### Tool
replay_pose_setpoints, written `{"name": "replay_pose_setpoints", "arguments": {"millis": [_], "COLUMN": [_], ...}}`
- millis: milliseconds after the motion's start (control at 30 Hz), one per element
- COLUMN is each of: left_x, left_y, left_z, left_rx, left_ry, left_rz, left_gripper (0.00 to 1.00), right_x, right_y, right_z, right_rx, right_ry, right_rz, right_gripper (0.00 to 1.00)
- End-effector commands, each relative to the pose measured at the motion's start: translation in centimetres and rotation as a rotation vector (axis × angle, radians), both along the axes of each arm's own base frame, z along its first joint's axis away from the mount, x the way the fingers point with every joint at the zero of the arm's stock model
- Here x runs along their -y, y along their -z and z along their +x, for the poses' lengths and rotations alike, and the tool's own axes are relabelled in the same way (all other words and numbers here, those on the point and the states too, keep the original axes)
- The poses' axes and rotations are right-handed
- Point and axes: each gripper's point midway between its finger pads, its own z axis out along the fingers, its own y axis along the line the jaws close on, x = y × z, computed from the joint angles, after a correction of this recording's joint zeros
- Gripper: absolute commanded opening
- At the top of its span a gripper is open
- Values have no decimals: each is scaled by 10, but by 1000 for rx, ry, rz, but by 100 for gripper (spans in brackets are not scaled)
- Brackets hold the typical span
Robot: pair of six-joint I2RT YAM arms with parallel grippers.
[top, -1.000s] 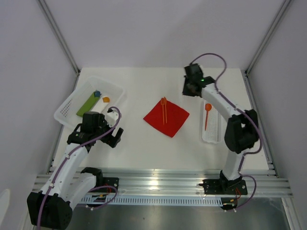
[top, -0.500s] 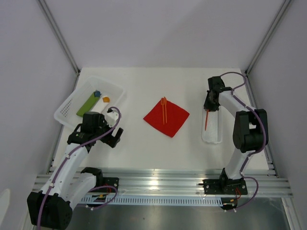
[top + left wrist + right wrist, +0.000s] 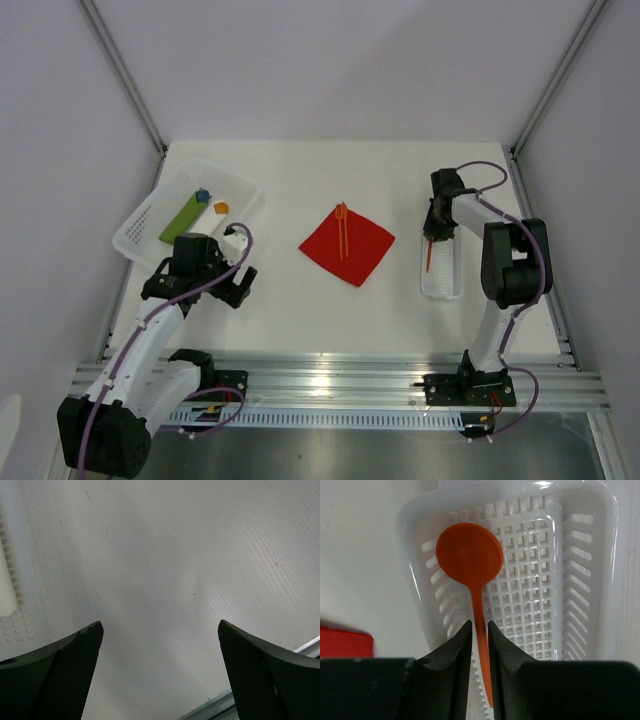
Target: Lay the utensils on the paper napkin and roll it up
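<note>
left of the paper napkin [image 3: 367, 250] the left end effector [image 3: 160, 640] hangs open over the table [image 3: 300, 180]; a fork [image 3: 342, 228] lies on the napkin; right of it, the right end effector [image 3: 479, 629] closes around the spoon [image 3: 469, 555] mid-handle inside a tray [image 3: 606, 555]; it looks light, thin, probably bendy and slippery

One napkin [image 3: 358, 252], one spoon [image 3: 469, 555], perhaps two more utensils [image 3: 342, 226], two baskets [image 3: 150, 215], one bar [image 3: 181, 220], two blocks [image 3: 221, 208].
</note>
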Motion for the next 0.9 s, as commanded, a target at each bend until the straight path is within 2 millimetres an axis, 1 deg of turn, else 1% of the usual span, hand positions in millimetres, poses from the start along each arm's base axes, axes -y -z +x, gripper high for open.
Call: {"name": "replay_pose_setpoints", "arguments": {"millis": [0, 133, 200, 300, 333, 467, 500, 600, 633, 700, 733, 800, 867], "left_x": [2, 2, 2, 2, 2, 2, 2, 2, 2, 2, 2, 2, 2], "left_y": [-2, -2, -2, -2, -2, -1, -2, -3, -3, -3, -3, -2, -3], "left_z": [4, 4, 4, 4, 4, 3, 4, 4, 5, 4, 4, 4, 4], "left_rx": [15, 13, 11, 10, 12, 9, 13, 15, 14, 13, 14, 11, 16], "left_ry": [-2, -2, -1, 0, -1, -4, -2, -2, -1, -1, -1, -1, -1], "left_rz": [-6, -6, -7, -6, -5, -6, -6, -7, -8, -7, -8, -7, -8], "left_gripper": [99, 100, 99, 100, 99, 100, 99, 100, 99, 100, 99, 100, 99], "right_x": [5, 10, 10, 10, 10, 15, 17, 22, 24, 29, 32, 37, 38], "right_y": [2, 7, 13, 18, 18, 8, 0, -16, -27, -40, -53, -66, -87], "right_z": [6, 3, 0, -2, -3, -2, 0, 2, 4, 4, 7, 7, 10], "right_rx": [27, 19, 4, -8, -8, 10, 30, 52, 69, 83, 109, 120, 163], "right_ry": [4, 12, 10, 4, 4, 1, 0, -17, -26, -25, -22, -22, -17], "right_rz": [-3, 8, 8, 12, 12, -13, -20, -50, -61, -98, -115, -163, -187], "right_gripper": [22, 22, 22, 18, 15, 7, 6, 1, 0, 0, 0, 0, 0]}}
